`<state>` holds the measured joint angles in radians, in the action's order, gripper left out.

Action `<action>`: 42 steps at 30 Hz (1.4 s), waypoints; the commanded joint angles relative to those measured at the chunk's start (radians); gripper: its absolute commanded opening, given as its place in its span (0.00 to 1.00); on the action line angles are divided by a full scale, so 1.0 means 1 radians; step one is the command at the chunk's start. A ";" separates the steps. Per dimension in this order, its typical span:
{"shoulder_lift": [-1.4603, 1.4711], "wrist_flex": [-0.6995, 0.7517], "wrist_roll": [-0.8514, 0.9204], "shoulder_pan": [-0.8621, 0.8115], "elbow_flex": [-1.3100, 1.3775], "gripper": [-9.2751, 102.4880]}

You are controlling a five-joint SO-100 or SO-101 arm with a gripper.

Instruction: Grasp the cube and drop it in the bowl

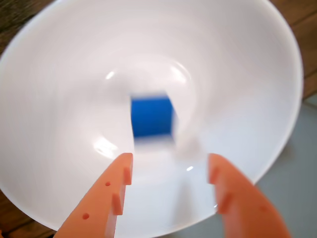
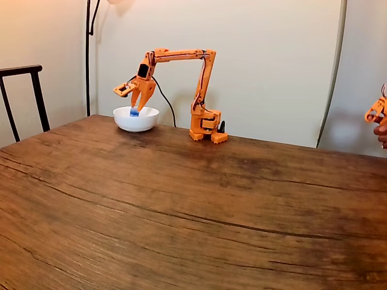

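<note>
Your gripper (image 1: 170, 163) is hanging spread and empty over the white bowl (image 1: 59, 99), well inside its rim. The blue cube (image 1: 151, 117), blurred, is showing between the fingertips above the bowl's centre, faces roughly square-on.

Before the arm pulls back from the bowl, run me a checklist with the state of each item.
1. Gripper open: ok; the two orange fingers stand apart in the wrist view.
2. Cube released: ok; it shows blue and blurred beyond the fingertips, touching neither.
3. Cube inside the bowl: likely ok; white bowl wall surrounds it, though whether it has settled on the bottom cannot be told.
4. Gripper over the bowl: ok in the fixed view.
5. Bowl upright on the table: ok.
6. Path upward clear: ok; nothing hangs above the arm.
</note>
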<state>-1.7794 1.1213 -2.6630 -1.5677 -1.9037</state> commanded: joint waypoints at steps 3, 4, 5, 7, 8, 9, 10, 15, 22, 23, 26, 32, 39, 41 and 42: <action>-0.043 0.005 -0.003 0.000 0.018 0.29; -0.044 0.012 -0.002 0.006 0.018 0.28; -0.044 0.028 0.000 0.012 0.020 0.26; -0.051 0.057 0.012 0.034 0.020 0.20; -0.064 0.072 0.020 0.052 0.020 0.18; -0.087 0.083 0.021 0.074 0.018 0.16; -0.117 0.097 0.023 0.094 0.018 0.15; -0.316 0.210 0.031 0.133 0.018 0.14; -0.583 0.413 0.080 0.278 0.002 0.14; -0.618 0.433 0.098 0.310 0.000 0.14; -0.716 0.472 0.158 0.410 0.000 0.14; -0.857 0.508 0.285 0.644 -0.002 0.12; -1.074 0.492 0.430 0.910 -0.072 0.08; -1.172 0.491 0.483 0.982 -0.135 0.08; -1.227 0.491 0.509 1.017 -0.167 0.08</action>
<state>-2.8977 1.6245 -2.2074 -0.6335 -2.0233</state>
